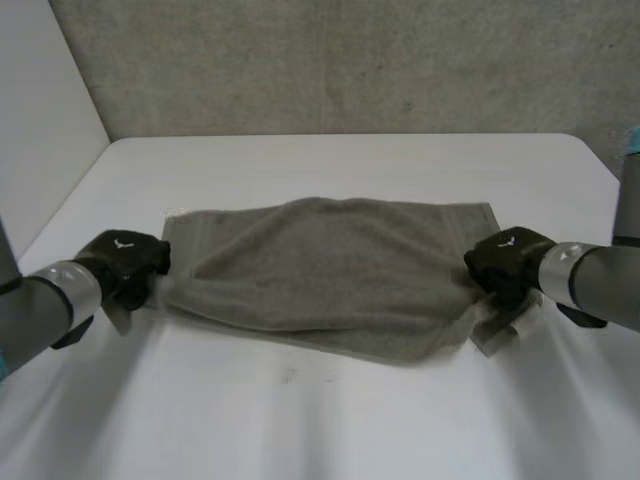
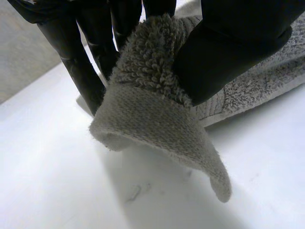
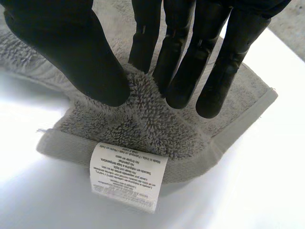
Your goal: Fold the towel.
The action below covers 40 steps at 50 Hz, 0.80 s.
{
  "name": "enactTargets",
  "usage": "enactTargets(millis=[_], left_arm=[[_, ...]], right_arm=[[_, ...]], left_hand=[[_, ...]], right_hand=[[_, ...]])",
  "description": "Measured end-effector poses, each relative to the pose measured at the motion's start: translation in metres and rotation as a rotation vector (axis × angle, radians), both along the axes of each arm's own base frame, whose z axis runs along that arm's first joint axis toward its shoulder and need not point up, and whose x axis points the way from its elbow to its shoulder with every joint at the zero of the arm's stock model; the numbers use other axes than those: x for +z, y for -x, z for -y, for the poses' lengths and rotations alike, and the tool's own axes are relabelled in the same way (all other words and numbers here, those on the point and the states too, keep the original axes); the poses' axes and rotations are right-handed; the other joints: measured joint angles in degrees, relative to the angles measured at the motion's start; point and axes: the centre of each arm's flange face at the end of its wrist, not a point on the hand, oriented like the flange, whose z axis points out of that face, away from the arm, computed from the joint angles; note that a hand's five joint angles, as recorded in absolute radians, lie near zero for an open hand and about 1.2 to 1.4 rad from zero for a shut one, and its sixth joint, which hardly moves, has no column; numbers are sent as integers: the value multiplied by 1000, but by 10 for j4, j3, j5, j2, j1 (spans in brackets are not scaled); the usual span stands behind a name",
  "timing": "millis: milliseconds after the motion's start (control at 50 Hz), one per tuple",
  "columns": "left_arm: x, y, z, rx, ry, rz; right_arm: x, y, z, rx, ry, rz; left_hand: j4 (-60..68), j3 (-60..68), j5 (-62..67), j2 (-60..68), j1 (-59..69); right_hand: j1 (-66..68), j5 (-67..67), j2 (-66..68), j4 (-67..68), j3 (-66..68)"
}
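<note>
Towel (image 1: 330, 270), grey and loosely bunched, lies across the middle of the frame on the white table (image 1: 300, 420). At middle left, the left hand (image 1: 125, 262) pinches one towel corner between thumb and fingers, and the corner droops from its grip. At middle right, the right hand (image 1: 508, 262) pinches the opposite corner likewise, with a white label (image 3: 127, 176) just beyond its fingertips.

Plain grey towel (image 1: 330, 270), white printed label (image 3: 127, 176), white table (image 1: 330, 420).
</note>
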Motion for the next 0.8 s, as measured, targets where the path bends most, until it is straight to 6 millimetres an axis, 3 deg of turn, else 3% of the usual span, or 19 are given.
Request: enactTargets(millis=[220,320,400,500,640,800], left_arm=[[22,-18,-48,34,-195,38],[24,-21,-51,28,-204,61],[26,-21,-40,20,-145,71],[22,-15,-13,12,-47,66],[-5,9,31,-4,8,41],[-32,21,60,28,36,58]], right_arm=[[18,42,-48,55,-173,-200],[25,50,-47,57,-145,-227],[32,50,-29,10,-50,-195],[27,44,-1,-44,33,-125],[-5,11,39,-46,110,-37],[-33,-7,67,-69,196,-21]], left_hand=[[0,0,0,0,0],[0,0,0,0,0],[0,0,0,0,0],[0,0,0,0,0],[0,0,3,0,5],[0,0,3,0,7]], right_hand=[[0,0,0,0,0],[0,0,0,0,0],[0,0,0,0,0],[0,0,0,0,0],[0,0,0,0,0],[0,0,0,0,0]])
